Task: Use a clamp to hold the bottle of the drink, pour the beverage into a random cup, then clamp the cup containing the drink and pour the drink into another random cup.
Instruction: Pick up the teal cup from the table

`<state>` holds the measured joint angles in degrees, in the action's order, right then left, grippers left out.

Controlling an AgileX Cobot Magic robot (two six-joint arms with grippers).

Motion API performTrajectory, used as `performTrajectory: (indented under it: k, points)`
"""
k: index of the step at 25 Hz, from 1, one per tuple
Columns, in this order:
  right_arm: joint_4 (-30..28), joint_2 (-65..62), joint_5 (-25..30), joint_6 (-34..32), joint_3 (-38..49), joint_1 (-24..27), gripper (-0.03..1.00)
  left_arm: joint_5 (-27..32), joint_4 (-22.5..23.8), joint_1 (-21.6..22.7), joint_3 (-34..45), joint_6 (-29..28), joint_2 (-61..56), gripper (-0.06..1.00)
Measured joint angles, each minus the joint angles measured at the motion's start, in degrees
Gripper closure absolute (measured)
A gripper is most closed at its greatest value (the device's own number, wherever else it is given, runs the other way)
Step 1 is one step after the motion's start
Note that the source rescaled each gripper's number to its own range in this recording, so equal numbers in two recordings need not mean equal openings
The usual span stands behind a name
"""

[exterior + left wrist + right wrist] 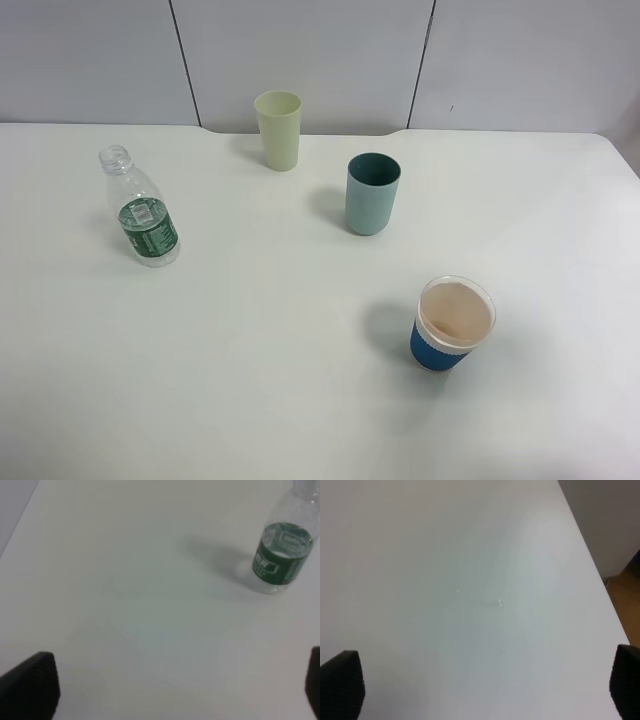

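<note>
A clear uncapped bottle (142,208) with a green label stands on the white table at the left; the left wrist view also shows the bottle (283,550). A pale yellow-green cup (278,130) stands at the back centre. To its right and nearer is a teal cup (372,193). A blue cup (452,323) with a pale rim and tan inside stands at the front right. Neither arm shows in the high view. My left gripper (182,685) is open over bare table, short of the bottle. My right gripper (487,685) is open above bare table.
The white table (260,340) ends at a grey panelled wall behind. In the right wrist view the table's edge (592,565) runs close by, with a strip of wooden floor (626,597) beyond it.
</note>
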<state>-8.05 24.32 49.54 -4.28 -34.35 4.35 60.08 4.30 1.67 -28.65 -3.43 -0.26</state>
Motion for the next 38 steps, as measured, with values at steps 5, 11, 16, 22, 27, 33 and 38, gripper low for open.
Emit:
performTrajectory:
  k: [5,11,16,22,27,33,38]
  points:
    - [-3.9,12.1,-7.0,-1.5,-0.2,0.0,-0.03,0.0,0.0,0.0,0.0,0.0,0.0,-0.06]
    - [-7.8,26.4,-16.7,-6.1,-0.2,0.0,-0.03,0.0,0.0,0.0,0.0,0.0,0.0,-0.06]
    - [-8.2,35.9,-25.0,-6.7,-0.2,0.0,-0.03,0.0,0.0,0.0,0.0,0.0,0.0,-0.06]
    - [-8.7,46.3,-35.7,-6.7,-0.2,0.0,-0.03,0.0,0.0,0.0,0.0,0.0,0.0,-0.06]
    - [-11.7,53.5,-44.1,-6.8,-0.2,0.0,-0.03,0.0,0.0,0.0,0.0,0.0,0.0,-0.06]
    - [-16.8,59.6,-53.3,-7.0,-0.2,-4.1,-0.03,0.0,0.0,0.0,0.0,0.0,0.0,-0.06]
    - [-19.6,64.5,-61.4,-6.6,-0.2,-8.8,-0.03,0.0,0.0,0.0,0.0,0.0,0.0,-0.06]
